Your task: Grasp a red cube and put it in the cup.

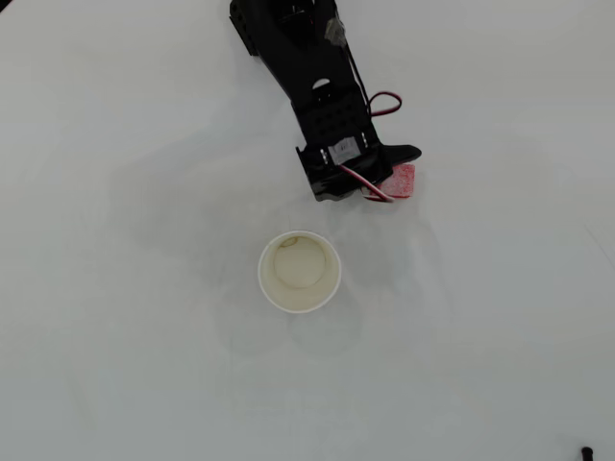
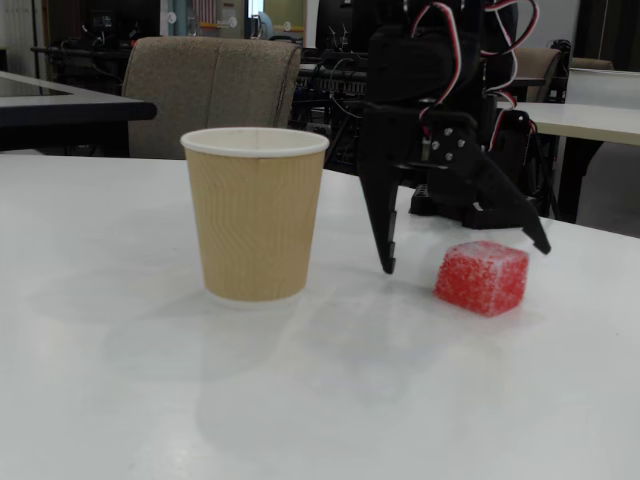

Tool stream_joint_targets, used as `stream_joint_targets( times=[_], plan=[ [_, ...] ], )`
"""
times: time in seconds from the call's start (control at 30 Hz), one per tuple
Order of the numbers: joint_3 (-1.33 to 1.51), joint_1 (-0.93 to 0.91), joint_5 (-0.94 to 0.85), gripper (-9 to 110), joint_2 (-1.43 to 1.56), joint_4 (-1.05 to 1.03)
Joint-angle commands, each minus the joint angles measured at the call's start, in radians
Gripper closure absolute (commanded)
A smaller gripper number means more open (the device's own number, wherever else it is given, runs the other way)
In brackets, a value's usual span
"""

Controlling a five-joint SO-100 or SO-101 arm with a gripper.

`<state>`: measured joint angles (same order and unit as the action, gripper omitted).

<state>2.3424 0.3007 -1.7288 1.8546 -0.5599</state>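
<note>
A black robot arm lowers its pincer (image 2: 465,255) over the red cube (image 2: 481,277) on a white tabletop (image 2: 300,400), jaws spread wide and holding nothing. In the fixed view one finger points down between the cup (image 2: 255,212) and the cube, its tip close to the surface, while the other angles out above the cube's far side. From overhead, the cube (image 1: 403,181) sits up and to the right of the cup (image 1: 299,272), partly hidden beneath the pincer (image 1: 370,182). The cup stands upright, with no cube inside.
</note>
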Motion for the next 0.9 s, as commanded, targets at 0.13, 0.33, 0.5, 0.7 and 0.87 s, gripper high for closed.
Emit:
stream_joint_targets(
  times=[0.13, 0.33, 0.5, 0.7, 0.87],
  plan=[
    [-0.112, -0.025, 0.012, 50, -0.04, 0.0],
    [-0.124, -0.014, 0.028, 50, -0.051, -0.006],
    [-0.149, -0.017, 0.031, 50, -0.075, 0.0],
    [-0.169, -0.02, 0.038, 51, -0.086, 0.0],
    [-0.169, -0.018, 0.049, 51, -0.086, 0.0]
  ],
)
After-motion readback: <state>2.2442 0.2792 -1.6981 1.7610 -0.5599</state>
